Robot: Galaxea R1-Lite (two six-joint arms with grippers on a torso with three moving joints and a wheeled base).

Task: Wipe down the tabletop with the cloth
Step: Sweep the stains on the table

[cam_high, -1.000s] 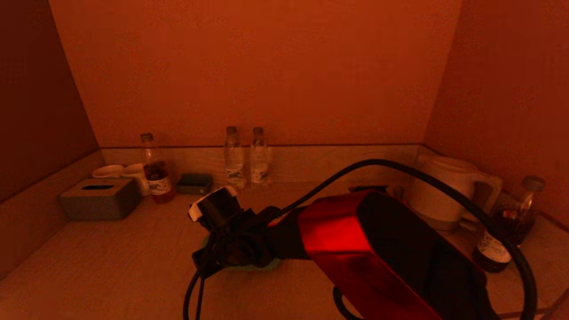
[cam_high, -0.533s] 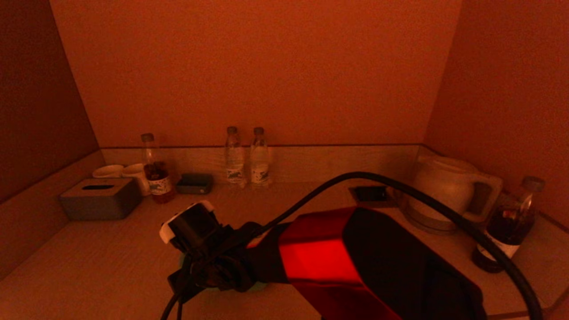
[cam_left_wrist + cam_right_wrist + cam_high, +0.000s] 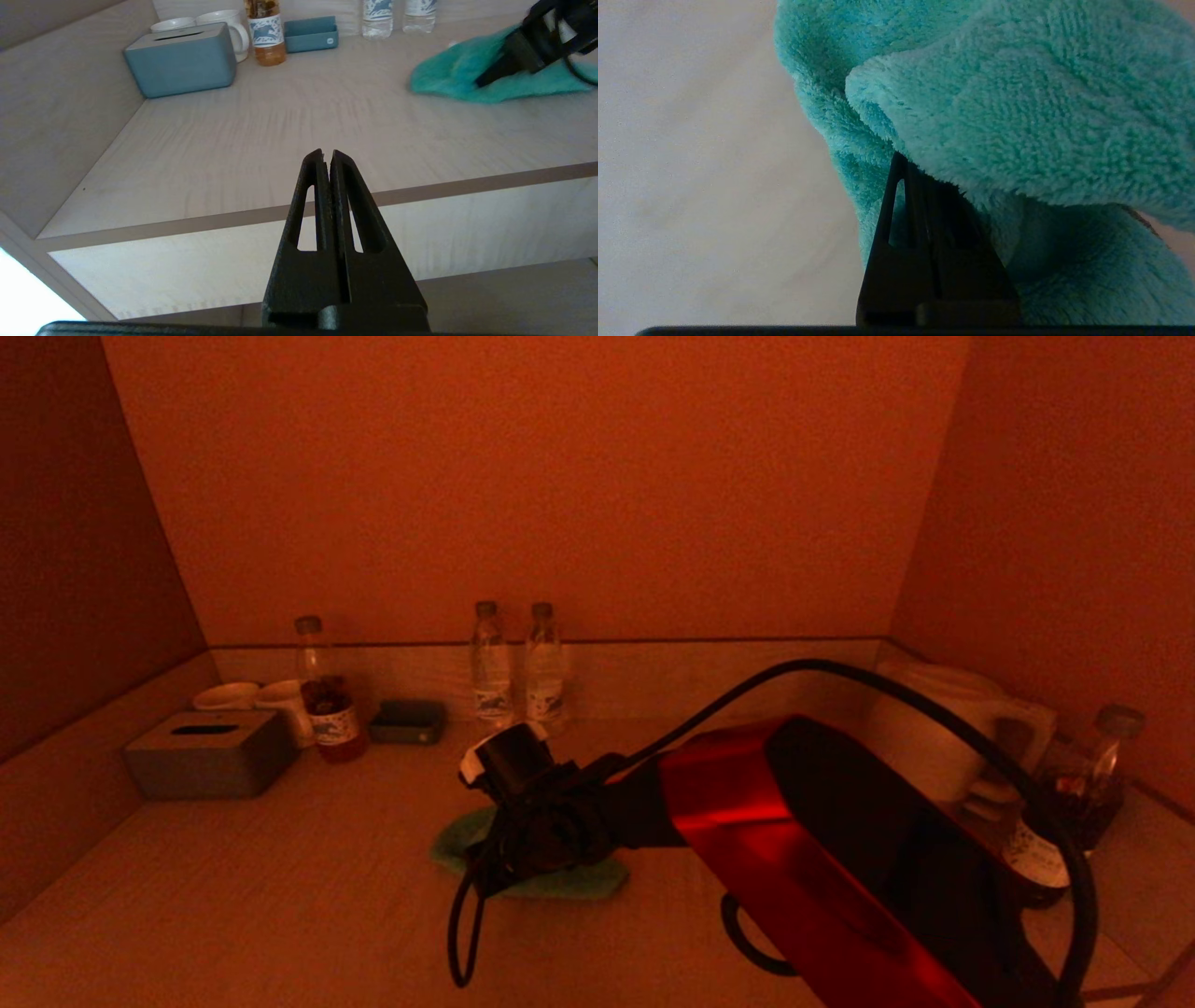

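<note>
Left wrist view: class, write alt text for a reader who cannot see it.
The shut left claw hangs off the front edge of the pale tabletop. Across it, the right claw presses on a green cloth; a tissue box, mugs and bottles line the back.

table: pale wood grain, with a darker beige strip along the front edge
cloth: teal-green, fluffy pile, plain with no pattern
left tool: matte black
right tool: black, partly under the cloth
right arm: glossy red shell with black panels; black cable
tissue box: blue-grey, plain
tray: blue-grey
mugs: white
tea bottle: amber liquid, white label with blue print
water bottles: clear, white labels with blue print
kettle: pale
</note>
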